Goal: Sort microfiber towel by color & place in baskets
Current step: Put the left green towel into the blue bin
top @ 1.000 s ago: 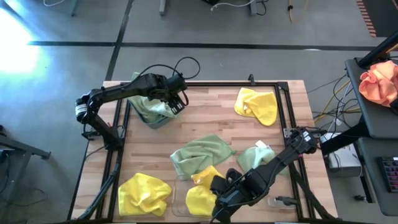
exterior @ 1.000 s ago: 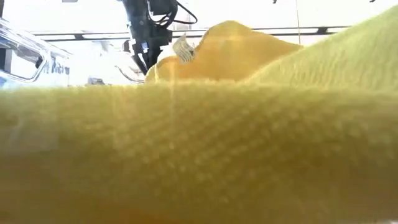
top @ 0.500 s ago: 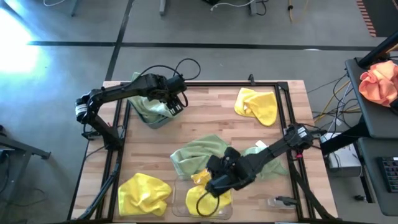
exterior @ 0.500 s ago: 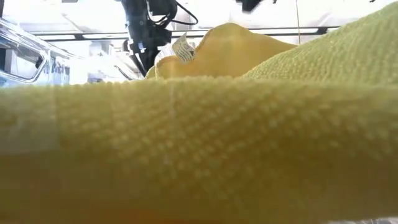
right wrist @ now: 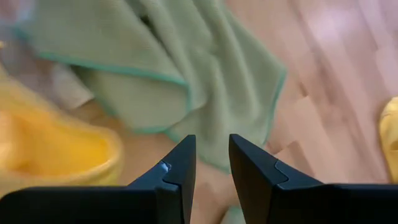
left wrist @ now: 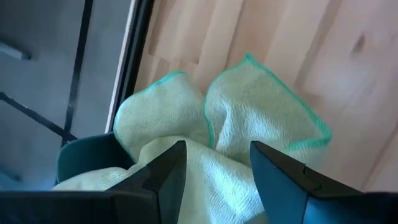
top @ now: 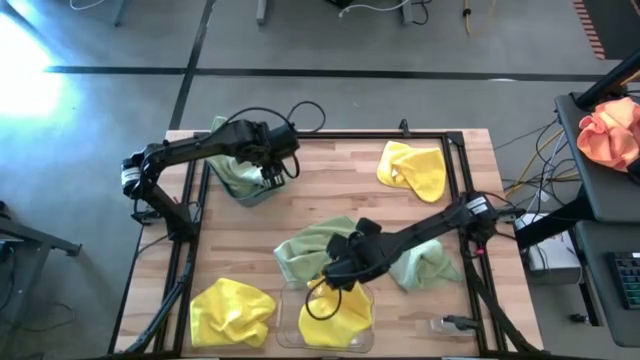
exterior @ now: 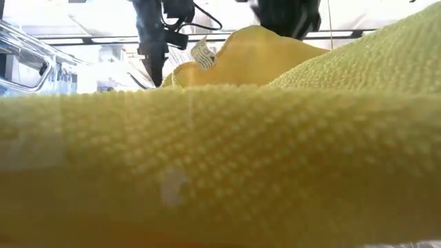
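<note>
The clear bin (top: 330, 320) sits at the near edge of the wooden table (top: 330, 190) and serves as the reference point. A yellow towel (top: 338, 312) lies heaped inside it, filling the low view (exterior: 220, 172). A second yellow towel (top: 232, 312) lies on the table just left of the bin. The right gripper (top: 340, 272) hangs just above the far rim of the bin, over the edge of a green towel (top: 318, 248) spread flat on the table immediately beyond the bin; its fingers (right wrist: 180, 168) stand a narrow gap apart with nothing between them. Another green towel (top: 425, 262) lies bunched to the right of the bin and slightly farther back. A third yellow towel (top: 412, 168) lies well beyond the bin toward the far right corner. The dark teal bin (top: 252, 190) stands at the far left, well apart from the clear bin, with green towels (left wrist: 236, 130) spilling over its wall. The left gripper (top: 275, 168) hovers over that pile, fingers (left wrist: 165, 177) moderately spread and empty.
</note>
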Motion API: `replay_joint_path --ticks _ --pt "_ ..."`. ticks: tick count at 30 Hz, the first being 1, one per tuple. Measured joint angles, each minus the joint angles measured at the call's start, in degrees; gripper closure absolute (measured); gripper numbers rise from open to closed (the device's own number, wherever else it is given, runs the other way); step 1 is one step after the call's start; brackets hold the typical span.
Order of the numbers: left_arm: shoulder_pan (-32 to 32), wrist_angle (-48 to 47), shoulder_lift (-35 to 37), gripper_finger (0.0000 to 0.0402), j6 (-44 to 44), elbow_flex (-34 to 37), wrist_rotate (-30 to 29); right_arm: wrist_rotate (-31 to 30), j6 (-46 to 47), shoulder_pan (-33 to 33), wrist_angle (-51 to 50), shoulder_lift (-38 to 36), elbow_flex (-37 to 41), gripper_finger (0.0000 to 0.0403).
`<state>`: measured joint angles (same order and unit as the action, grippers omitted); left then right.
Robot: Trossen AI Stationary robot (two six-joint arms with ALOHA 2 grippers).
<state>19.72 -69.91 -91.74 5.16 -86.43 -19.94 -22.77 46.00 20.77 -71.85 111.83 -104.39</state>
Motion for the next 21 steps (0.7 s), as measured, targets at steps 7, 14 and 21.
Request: replay_joint_path --ticks 7,14,21 --pt "-0.83 0.0 1.51 0.024 5.36 0.02 -0.03 -6.11 0.89 -4.1 4.85 0.02 5.22 0.0315" --pt "-0.8 0.32 4.86 0.024 7.99 0.02 -0.52 -8.7 0.92 -7.52 17.15 0.02 8.56 0.0331" --pt "-0.8 0.3 10.46 0.024 8.01 0.02 -0.55 -5.49 0.9 -8.87 25.66 0.02 10.67 0.0339"
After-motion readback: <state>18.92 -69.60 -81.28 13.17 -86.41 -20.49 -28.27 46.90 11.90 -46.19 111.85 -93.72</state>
